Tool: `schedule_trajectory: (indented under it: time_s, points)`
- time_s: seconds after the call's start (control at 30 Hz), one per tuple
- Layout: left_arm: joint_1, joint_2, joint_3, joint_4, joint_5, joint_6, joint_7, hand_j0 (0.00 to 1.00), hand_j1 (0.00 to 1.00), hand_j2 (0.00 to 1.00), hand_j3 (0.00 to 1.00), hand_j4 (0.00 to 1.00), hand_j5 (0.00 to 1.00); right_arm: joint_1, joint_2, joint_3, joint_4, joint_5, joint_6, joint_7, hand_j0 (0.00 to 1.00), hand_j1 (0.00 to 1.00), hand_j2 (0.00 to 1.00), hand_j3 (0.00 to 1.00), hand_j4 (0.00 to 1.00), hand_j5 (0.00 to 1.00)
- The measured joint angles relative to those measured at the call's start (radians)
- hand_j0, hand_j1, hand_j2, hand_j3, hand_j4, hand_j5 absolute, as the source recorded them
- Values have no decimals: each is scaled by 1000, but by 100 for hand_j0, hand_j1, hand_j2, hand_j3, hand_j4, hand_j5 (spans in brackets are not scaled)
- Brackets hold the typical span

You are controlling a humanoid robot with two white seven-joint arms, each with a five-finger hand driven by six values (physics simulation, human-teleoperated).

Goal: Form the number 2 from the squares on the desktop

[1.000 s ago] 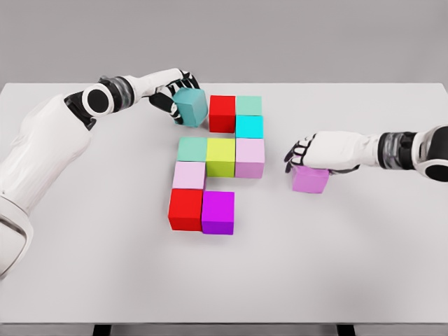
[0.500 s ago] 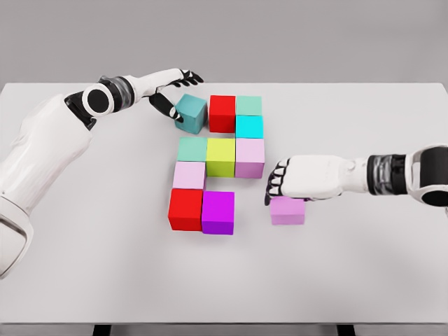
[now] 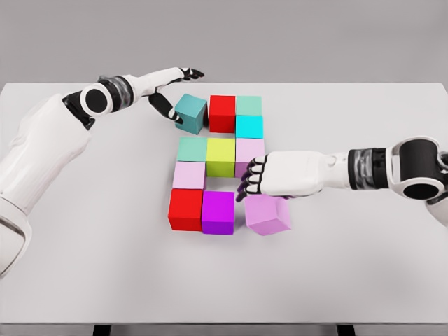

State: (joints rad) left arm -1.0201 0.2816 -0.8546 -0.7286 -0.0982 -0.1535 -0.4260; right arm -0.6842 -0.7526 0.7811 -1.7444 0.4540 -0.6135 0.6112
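A row of a dark teal cube (image 3: pixel 190 113), a red cube (image 3: pixel 222 112) and a mint cube (image 3: pixel 248 105) lies at the back, with a cyan cube (image 3: pixel 249 127) under the mint one. Below come a mint cube (image 3: pixel 192 148), a yellow-green cube (image 3: pixel 220 156) and a pale pink cube (image 3: pixel 252 148). Another pale pink cube (image 3: pixel 189 175), a red cube (image 3: pixel 185 208) and a purple cube (image 3: pixel 218 212) follow. My right hand (image 3: pixel 250 180) is curled on the top of a tilted violet cube (image 3: pixel 267 214) just right of the purple one. My left hand (image 3: pixel 180 92) is open, its thumb beside the dark teal cube.
The white table (image 3: pixel 350 266) stretches wide to the right and front of the cubes. My right forearm (image 3: pixel 364 169) lies across the table's right half, and the left arm (image 3: pixel 98 99) reaches in along the back left.
My right hand has carried the violet cube left and toward the front, up beside the purple cube. My left hand let go of the dark teal cube and spread its fingers above it.
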Motion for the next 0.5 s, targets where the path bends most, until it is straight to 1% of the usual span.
schedule_trajectory:
  time_s: [0.23, 0.27, 0.3, 0.4, 0.5]
  points:
    - [0, -14, 0, 6, 30, 1, 2, 100, 100, 100, 100, 100, 100, 20, -8, -69, 4, -9, 0, 0, 100, 100, 100, 100, 100, 100]
    - [-2, -15, 0, 7, 30, 1, 2, 100, 100, 100, 100, 100, 100, 26, -14, -81, 5, -19, 0, 0, 100, 100, 100, 100, 100, 100]
    - [-2, -16, 0, 8, 31, 2, 2, 100, 100, 100, 100, 100, 100, 52, -19, -99, 6, -29, -1, 0, 100, 100, 100, 100, 100, 100]
    - [0, -19, 0, 10, 31, 2, 2, 100, 100, 100, 100, 100, 100, 104, -57, -178, 20, -44, -1, 0, 100, 100, 100, 100, 100, 100]
    - [0, -24, 0, 12, 31, 3, 2, 100, 100, 100, 100, 100, 100, 115, -96, -226, 50, -47, 0, 0, 100, 100, 100, 100, 100, 100]
